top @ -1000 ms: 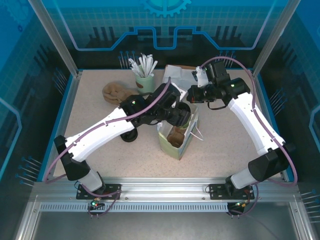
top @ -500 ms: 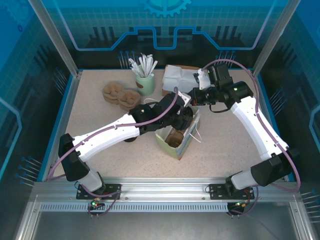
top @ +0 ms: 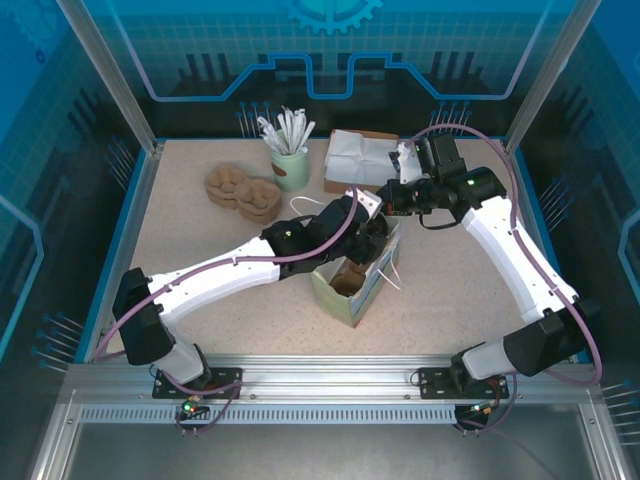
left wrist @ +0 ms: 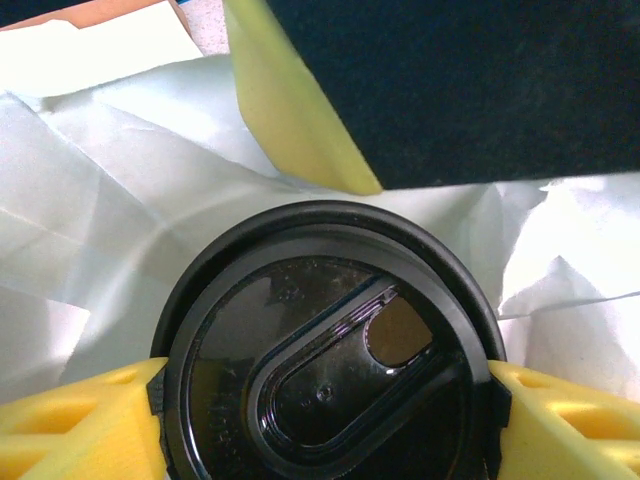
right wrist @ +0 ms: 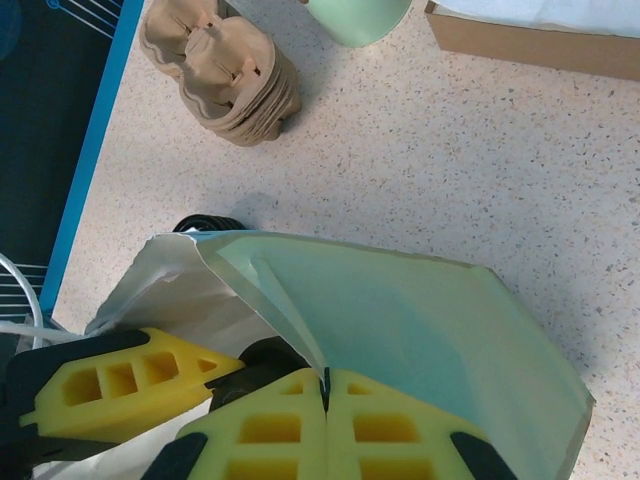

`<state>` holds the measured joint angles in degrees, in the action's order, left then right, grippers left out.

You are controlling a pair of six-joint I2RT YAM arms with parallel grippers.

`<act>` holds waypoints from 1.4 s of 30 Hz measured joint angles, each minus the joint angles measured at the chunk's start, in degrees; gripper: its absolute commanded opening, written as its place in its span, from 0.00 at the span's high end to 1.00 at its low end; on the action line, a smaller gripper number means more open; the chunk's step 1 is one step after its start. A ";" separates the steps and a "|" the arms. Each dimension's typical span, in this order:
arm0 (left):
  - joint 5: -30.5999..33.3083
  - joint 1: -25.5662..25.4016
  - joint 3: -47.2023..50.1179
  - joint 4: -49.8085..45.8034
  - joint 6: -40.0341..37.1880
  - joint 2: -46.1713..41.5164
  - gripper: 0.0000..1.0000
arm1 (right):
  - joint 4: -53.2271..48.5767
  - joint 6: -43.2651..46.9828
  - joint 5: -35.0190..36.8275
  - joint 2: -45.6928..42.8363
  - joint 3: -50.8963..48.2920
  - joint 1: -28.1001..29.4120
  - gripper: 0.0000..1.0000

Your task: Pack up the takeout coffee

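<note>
"The left pincer point(left wrist: 325, 405) has the coffee point(left wrist: 325, 345), hasn't it?"

"It has. Its yellow fingers point(left wrist: 75, 430) press in on either side, just under the rim of the lid point(left wrist: 235, 300). The jaws stand wide, but they're gripping."

"And the right pincer point(right wrist: 325, 388)?"

"Clamped shut on the edge of the bag point(right wrist: 430, 320), holding the mouth open."

"So where is the coffee, exactly?"

"Inside the bag's mouth. From the left wrist there's white paper all round it, and from above the left arm dips into the bag near the middle of the table point(top: 450, 300). I can't tell whether it sits on the bottom yet."

"How far along would you say?"

"Nearly there, I'd judge. The coffee is lidded, gripped and in the bag. What's left is to set it down, let go, and draw both pincers clear."

"Which way is it pointing?"

"Tilted, as far as I can see. The lid faces up at the wrist camera, and the long axis runs at a slant into the bag. The sip hole sits toward the upper right of the lid."
</note>
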<state>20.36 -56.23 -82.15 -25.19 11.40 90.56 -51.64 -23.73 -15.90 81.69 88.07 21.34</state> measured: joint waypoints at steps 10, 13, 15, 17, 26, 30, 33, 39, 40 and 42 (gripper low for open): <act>0.92 -0.24 7.67 2.69 -1.03 -5.46 0.25 | 2.25 1.09 0.66 -2.45 -1.27 -0.02 1.00; 1.16 -0.26 8.37 4.59 -1.07 -6.03 0.25 | 2.75 1.57 0.63 -2.45 -1.27 -0.02 1.00; 1.33 -0.24 8.41 5.35 -1.22 -6.03 0.25 | 2.86 2.08 0.63 -2.45 -1.27 -0.02 1.00; 1.49 -0.26 8.41 6.29 -1.33 -6.03 0.25 | 2.86 2.38 0.50 -2.45 -1.27 -0.02 1.00; 3.37 -0.17 8.33 7.30 -1.44 -5.09 0.25 | 2.84 4.83 -2.86 -2.19 -1.07 -0.02 1.00; 3.48 0.00 7.41 5.70 -1.42 -4.02 0.25 | 2.47 6.47 -5.11 -1.29 -0.96 -0.02 1.00; 3.69 0.09 7.41 5.18 -1.31 -3.98 0.25 | 2.21 7.34 -6.14 -1.05 -0.98 -0.02 1.00; 4.07 0.09 9.53 5.70 -1.25 -4.04 0.25 | 2.16 7.78 -7.50 -1.11 -0.96 -0.02 1.00; 4.09 0.09 10.05 5.70 -1.25 -4.04 0.25 | 1.92 7.96 -7.74 -1.11 -0.74 -0.02 1.00; 4.09 0.09 10.80 5.84 -1.22 -4.07 0.26 | 1.25 8.50 -8.04 -1.09 0.04 -0.02 1.00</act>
<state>24.45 -56.14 -71.35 -19.35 10.17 86.50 -50.39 -15.22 -23.94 80.60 88.12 21.32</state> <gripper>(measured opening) 0.747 0.034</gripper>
